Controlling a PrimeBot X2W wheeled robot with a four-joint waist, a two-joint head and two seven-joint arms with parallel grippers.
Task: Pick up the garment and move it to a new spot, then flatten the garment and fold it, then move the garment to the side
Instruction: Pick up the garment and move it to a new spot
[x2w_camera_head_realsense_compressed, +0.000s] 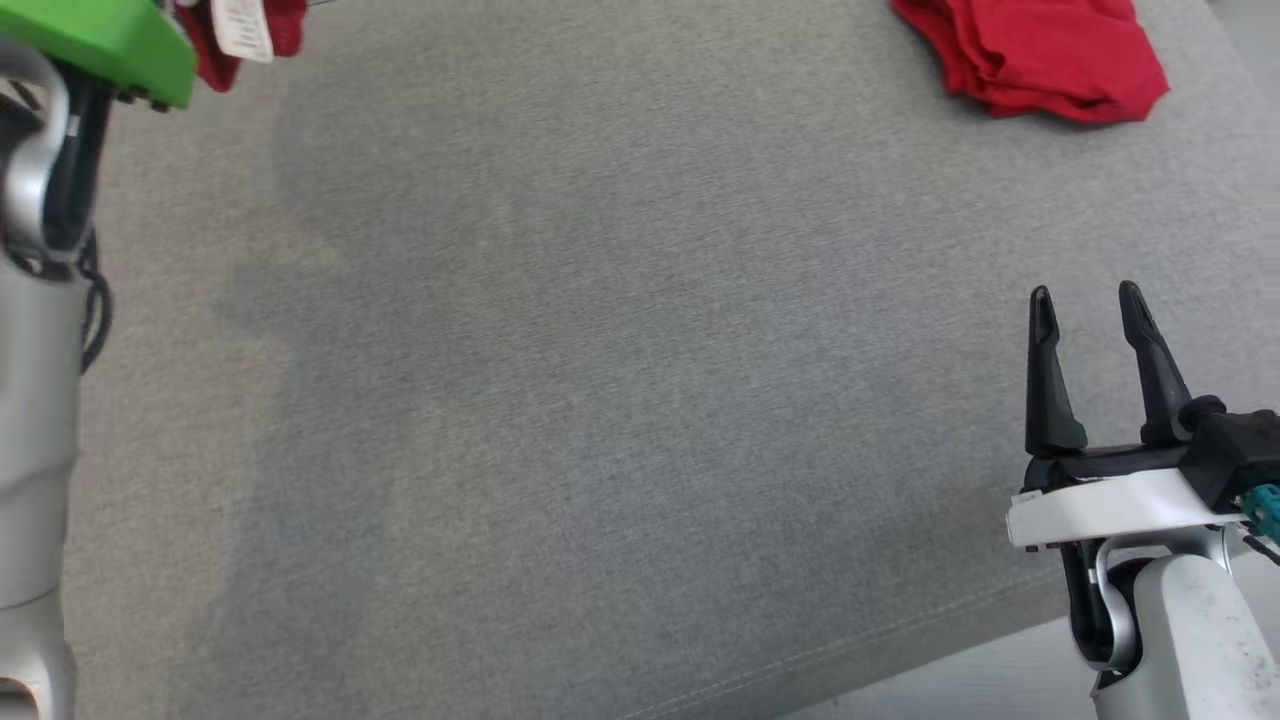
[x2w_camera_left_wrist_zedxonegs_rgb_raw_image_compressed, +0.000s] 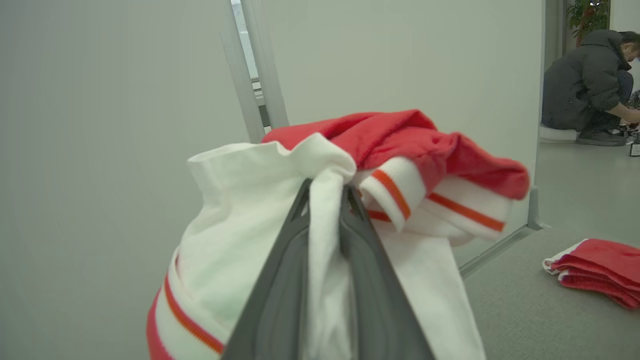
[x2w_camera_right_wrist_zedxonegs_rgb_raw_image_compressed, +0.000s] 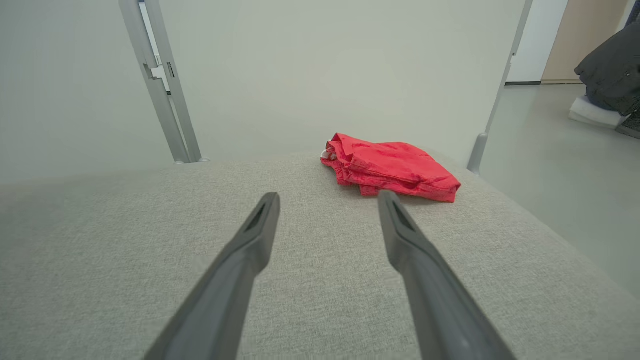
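Note:
The garment (x2w_camera_left_wrist_zedxonegs_rgb_raw_image_compressed: 400, 135), red and white with orange stripes on its cuffs, hangs bunched in the air in the left wrist view. My left gripper (x2w_camera_left_wrist_zedxonegs_rgb_raw_image_compressed: 327, 187) is shut on a white fold of it. In the head view a red scrap of the garment (x2w_camera_head_realsense_compressed: 285, 25) with a white label shows at the top left, beside my raised left arm (x2w_camera_head_realsense_compressed: 40, 400). At the lower right my right gripper (x2w_camera_head_realsense_compressed: 1087, 297) stands open above the grey cushion (x2w_camera_head_realsense_compressed: 600, 400), nothing between its fingers (x2w_camera_right_wrist_zedxonegs_rgb_raw_image_compressed: 250, 250).
A second red garment (x2w_camera_head_realsense_compressed: 1040, 50) lies folded at the cushion's far right corner, ahead of the right gripper (x2w_camera_right_wrist_zedxonegs_rgb_raw_image_compressed: 327, 200). Pale partition walls (x2w_camera_right_wrist_zedxonegs_rgb_raw_image_compressed: 300, 75) with metal posts stand behind the cushion. A person (x2w_camera_left_wrist_zedxonegs_rgb_raw_image_compressed: 585, 85) in a dark jacket crouches on the floor far right.

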